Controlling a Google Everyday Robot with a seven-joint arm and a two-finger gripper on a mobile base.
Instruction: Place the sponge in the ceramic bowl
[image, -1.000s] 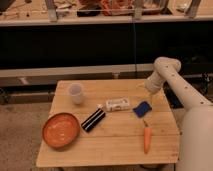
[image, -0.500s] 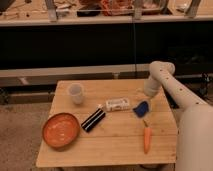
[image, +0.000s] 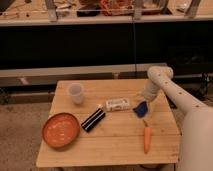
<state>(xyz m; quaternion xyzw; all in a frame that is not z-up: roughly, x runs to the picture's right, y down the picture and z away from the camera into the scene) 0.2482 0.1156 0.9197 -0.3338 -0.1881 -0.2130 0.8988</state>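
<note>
Camera view: gripper (image: 145, 100) at blue sponge (image: 140, 109), open and not gripping; a weak hold could drop it short of the far ceramic bowl (image: 61, 131).

End effector (image: 144, 103) indistinct at the sponge (image: 140, 109), robot body (image: 198, 140) (lower right) cut by frame edge

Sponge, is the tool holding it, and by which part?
No. The tool is down at the far right edge of the sponge, but it is open and not gripping.
</note>
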